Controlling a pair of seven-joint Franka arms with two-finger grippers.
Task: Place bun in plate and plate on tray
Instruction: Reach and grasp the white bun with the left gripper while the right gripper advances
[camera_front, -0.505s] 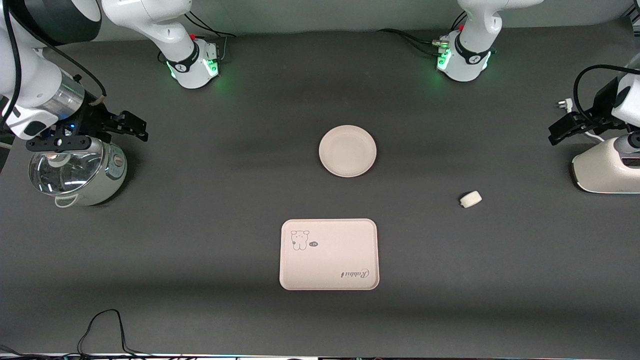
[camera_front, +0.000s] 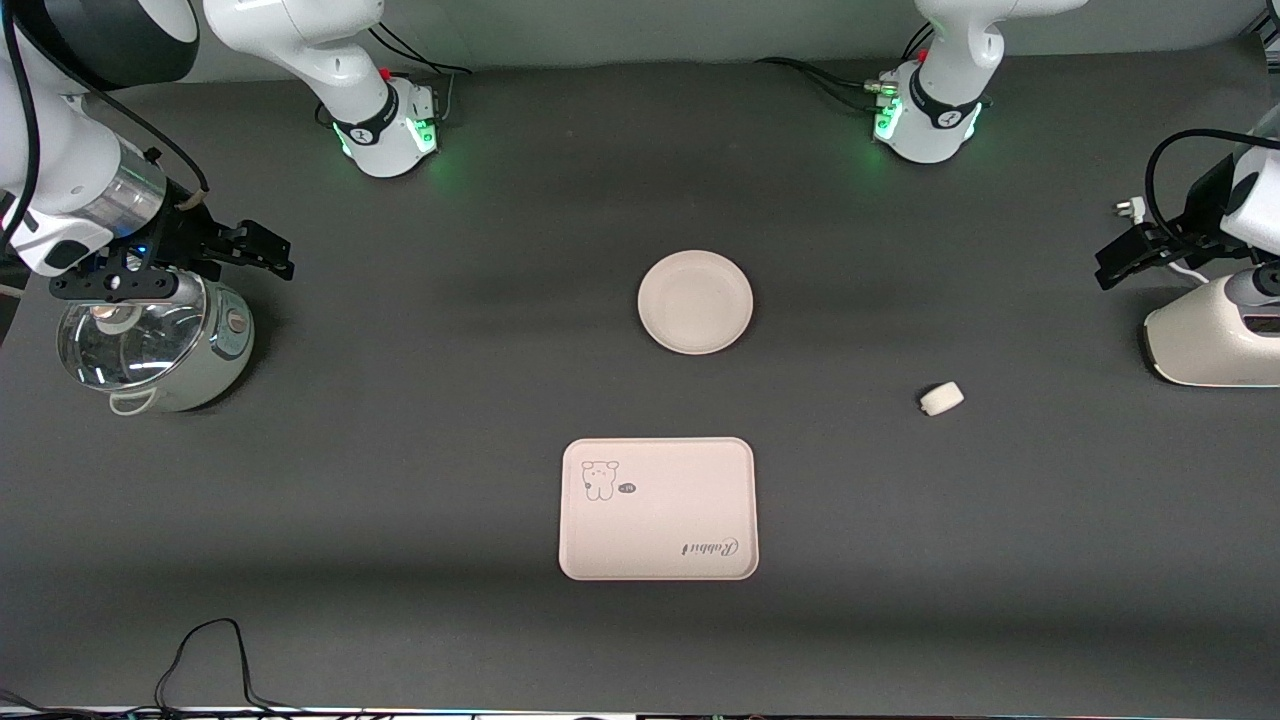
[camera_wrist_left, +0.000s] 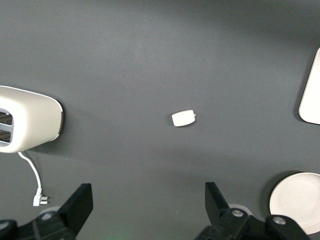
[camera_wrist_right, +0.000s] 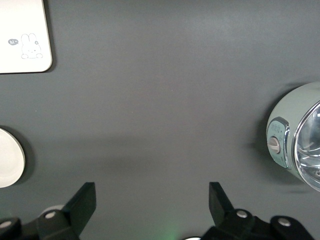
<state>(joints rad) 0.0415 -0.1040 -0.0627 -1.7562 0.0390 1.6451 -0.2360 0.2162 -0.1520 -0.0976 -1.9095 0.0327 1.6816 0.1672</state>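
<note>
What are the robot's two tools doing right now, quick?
Left tool: open, holding nothing, up over bare table between the toaster and the plate.
Right tool: open, holding nothing, up over bare table between the plate and the pot.

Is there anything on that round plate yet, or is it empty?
Empty. The plate shows only its bare cream surface, and the bun lies apart on the dark table, nearer the front camera, toward the left arm's end.

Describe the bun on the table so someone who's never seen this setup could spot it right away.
Start at the round plate in the middle of the dark table. From there look toward the left arm's end, a little nearer the front camera. The bun lies alone there: a tiny white stubby lump, far smaller than the plate or the rectangular tray.
</note>
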